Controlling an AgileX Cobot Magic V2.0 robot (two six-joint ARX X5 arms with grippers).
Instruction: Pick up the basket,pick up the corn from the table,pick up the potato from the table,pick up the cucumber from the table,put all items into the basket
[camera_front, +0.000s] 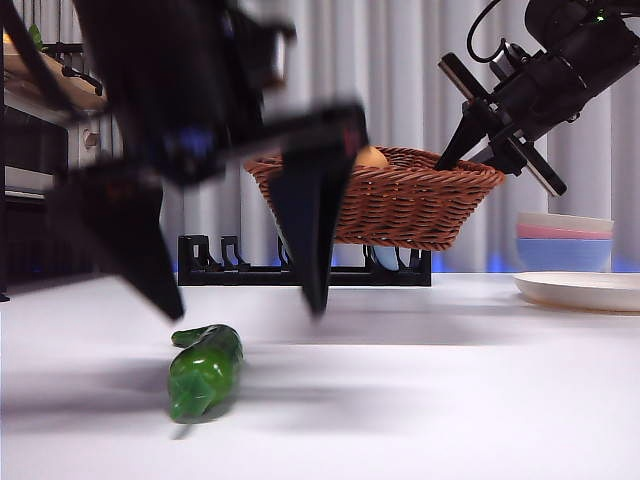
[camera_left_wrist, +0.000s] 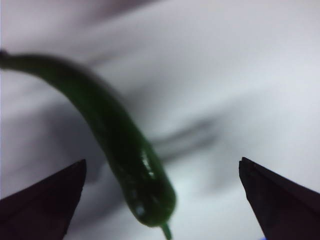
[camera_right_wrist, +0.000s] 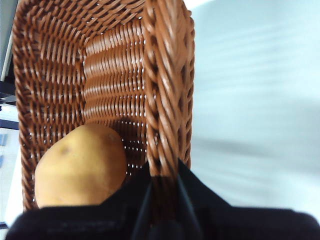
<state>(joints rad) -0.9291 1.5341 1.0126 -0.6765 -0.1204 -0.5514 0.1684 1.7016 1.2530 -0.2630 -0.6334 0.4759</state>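
Observation:
The dark green cucumber (camera_front: 205, 370) lies on the white table (camera_front: 450, 400) near the front left. My left gripper (camera_front: 245, 305) hangs open just above and behind it. In the left wrist view the cucumber (camera_left_wrist: 125, 155) lies between the spread jaws of that gripper (camera_left_wrist: 162, 161), apart from both. My right gripper (camera_front: 490, 150) is shut on the right rim of the brown wicker basket (camera_front: 400, 205) and holds it above the table. The tan potato (camera_front: 372, 158) lies in the basket. The right wrist view shows the potato (camera_right_wrist: 80, 167), the basket (camera_right_wrist: 115, 75) and the gripper (camera_right_wrist: 162, 175) on its rim. The corn is not visible.
A low black rack (camera_front: 210, 265) stands at the back under the basket. A stack of pastel bowls (camera_front: 565, 240) and a white plate (camera_front: 580, 290) sit at the right edge. White curtains hang behind.

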